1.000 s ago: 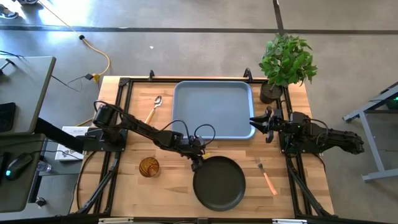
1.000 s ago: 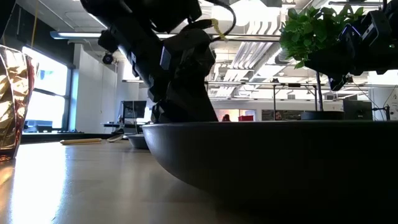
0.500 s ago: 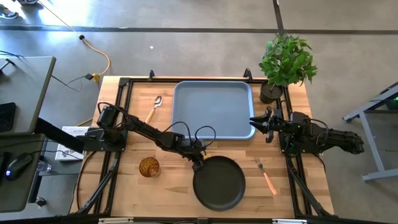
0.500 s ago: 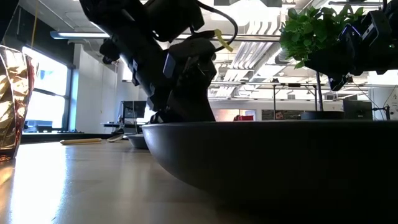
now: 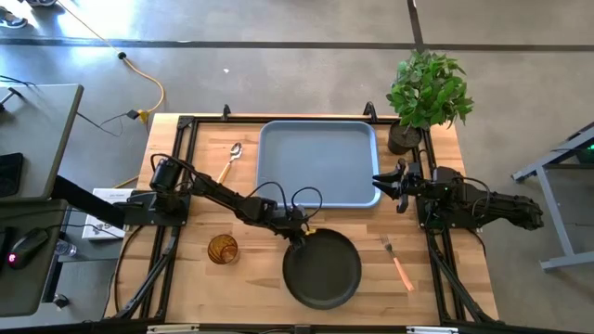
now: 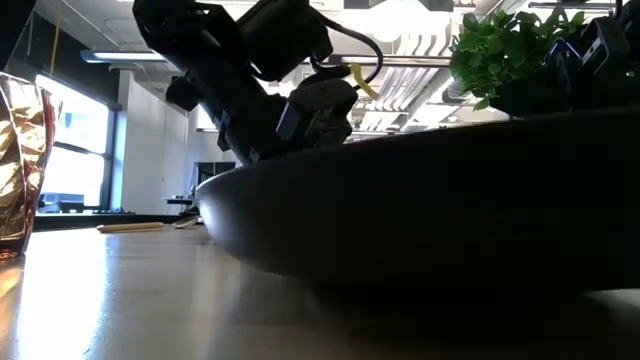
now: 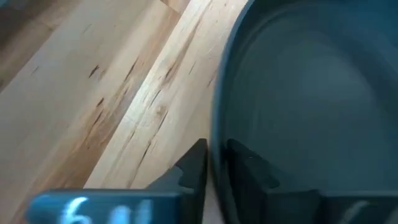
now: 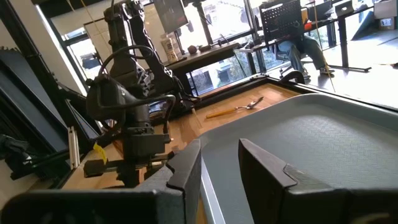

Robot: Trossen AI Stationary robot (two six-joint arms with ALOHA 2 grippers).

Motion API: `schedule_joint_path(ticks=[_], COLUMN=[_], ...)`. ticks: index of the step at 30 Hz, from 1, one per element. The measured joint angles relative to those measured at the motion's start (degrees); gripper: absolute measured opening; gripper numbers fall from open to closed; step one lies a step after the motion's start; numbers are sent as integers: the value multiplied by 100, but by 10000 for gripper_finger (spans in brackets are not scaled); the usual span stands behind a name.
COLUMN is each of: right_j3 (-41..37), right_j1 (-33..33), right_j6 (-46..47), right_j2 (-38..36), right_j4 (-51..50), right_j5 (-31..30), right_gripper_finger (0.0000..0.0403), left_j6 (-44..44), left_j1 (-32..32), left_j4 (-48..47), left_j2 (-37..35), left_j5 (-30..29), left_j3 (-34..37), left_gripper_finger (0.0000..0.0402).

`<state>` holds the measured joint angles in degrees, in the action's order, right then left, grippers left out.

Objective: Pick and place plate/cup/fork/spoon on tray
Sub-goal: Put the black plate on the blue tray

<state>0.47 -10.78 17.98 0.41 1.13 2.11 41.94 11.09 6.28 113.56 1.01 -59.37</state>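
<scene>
On table, high view: plate (image 5: 322, 270) at 6 o'clock, left gripper (image 5: 297, 239) on its rim at 10 o'clock; tray (image 5: 318, 164) at 12; cup (image 5: 222, 249) at 8; spoon (image 5: 229, 160) at 10; fork (image 5: 397, 262) at 4; right gripper (image 5: 380, 182) at tray's edge.
Low view: plate tilted, near edge raised.
Left wrist view: fingers (image 7: 194, 172) clamped on plate rim.
Right wrist view: fingers (image 8: 183, 167) parted, holding nothing.

Plate (image 5: 322, 271) matte black — tray (image 5: 318, 164) blue-grey — cup (image 5: 222, 249) patterned amber
</scene>
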Motion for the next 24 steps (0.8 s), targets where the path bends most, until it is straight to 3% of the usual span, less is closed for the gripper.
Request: schedule_joint_path(ticks=[3,13,24], right_j3=[0,0,0], right_j1=[-1,1,-1], right_j6=[0,0,0], right_j2=[1,1,-1], right_j4=[0,-1,-2], right_j5=[2,2,2], right_gripper_finger=[99,99,99], left_j6=[38,-9,-88], left_j1=[-30,-312,-1302], left_j4=[82,554,408], left_j2=[-9,-212,-771], left_j5=[79,9,19], left_j3=[-3,11,9], left_gripper_finger=[9,5,3])
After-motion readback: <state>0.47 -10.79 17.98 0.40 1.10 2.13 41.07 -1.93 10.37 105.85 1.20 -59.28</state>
